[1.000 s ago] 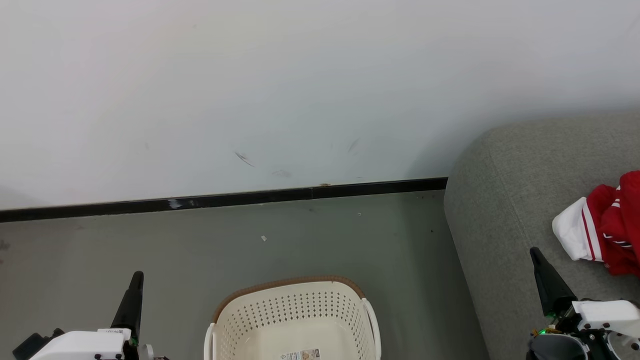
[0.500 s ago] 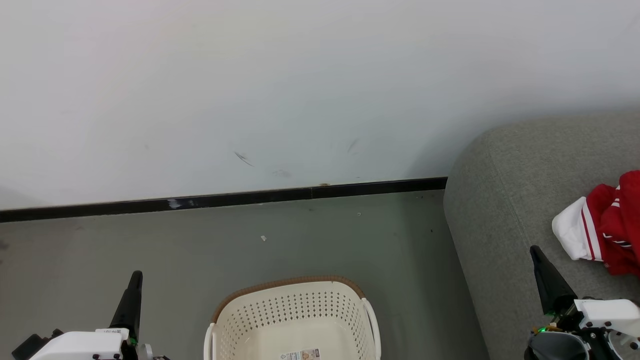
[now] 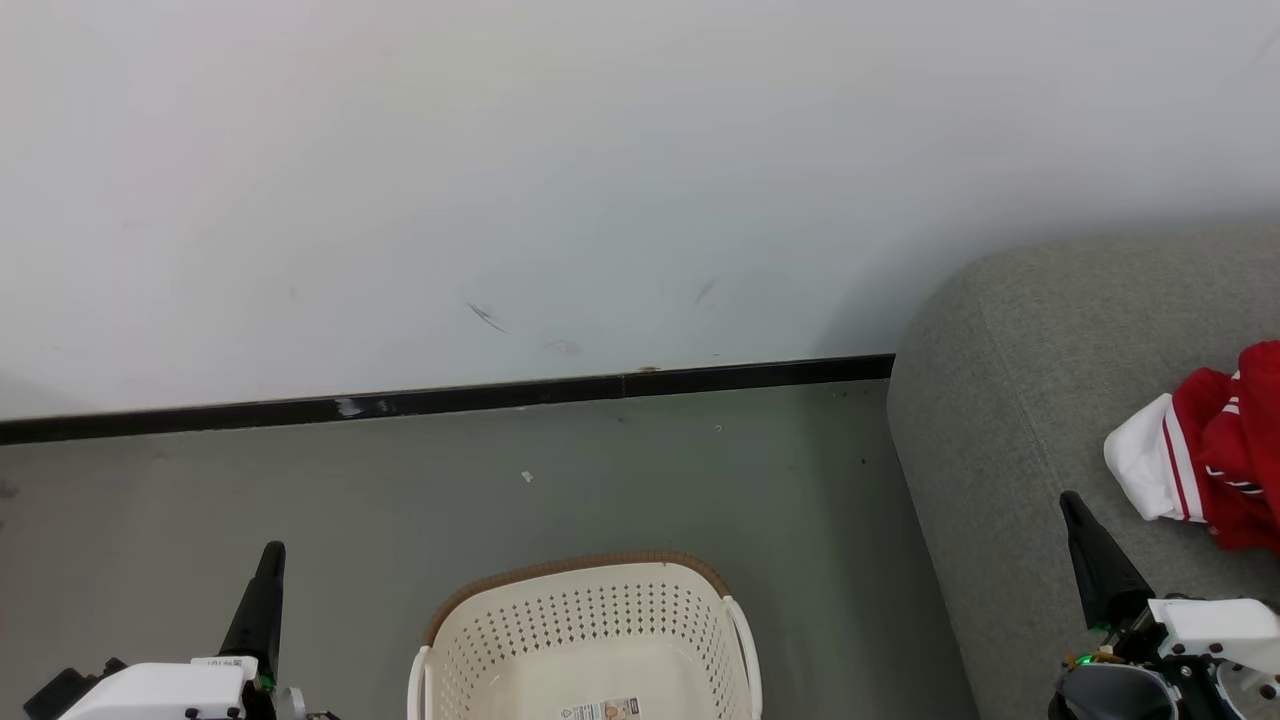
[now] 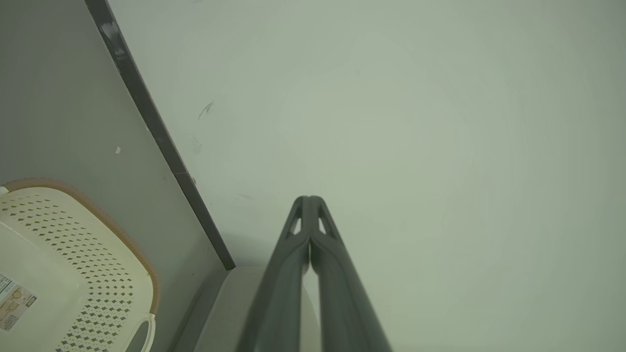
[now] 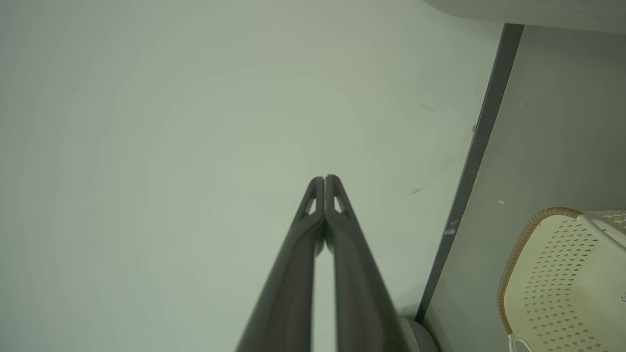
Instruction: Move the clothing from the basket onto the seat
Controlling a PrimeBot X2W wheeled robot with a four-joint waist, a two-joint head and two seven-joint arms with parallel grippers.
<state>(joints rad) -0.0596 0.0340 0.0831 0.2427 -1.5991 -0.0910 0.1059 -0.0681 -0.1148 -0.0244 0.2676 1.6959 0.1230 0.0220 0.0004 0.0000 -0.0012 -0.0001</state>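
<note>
The red clothing (image 3: pixel 1225 450) with white trim lies bunched on the grey seat (image 3: pixel 1010 400) at the right edge of the head view. The cream basket (image 3: pixel 585 640) with a brown rim stands on the floor at bottom centre; the part of its inside that shows holds only a label. My left gripper (image 3: pixel 270 552) is shut, left of the basket, pointing up. My right gripper (image 3: pixel 1070 500) is shut above the seat, just left of the clothing. In the wrist views the left gripper (image 4: pixel 309 199) and right gripper (image 5: pixel 324 178) have their tips pressed together, each pointing at the wall, with the basket (image 4: pixel 73 254) (image 5: pixel 562 274) at the side.
A white wall (image 3: pixel 600 180) with a black skirting strip (image 3: pixel 450 398) runs behind the grey-green floor (image 3: pixel 400 500). The seat's rounded corner (image 3: pixel 930 310) stands by the wall, up and right of the basket.
</note>
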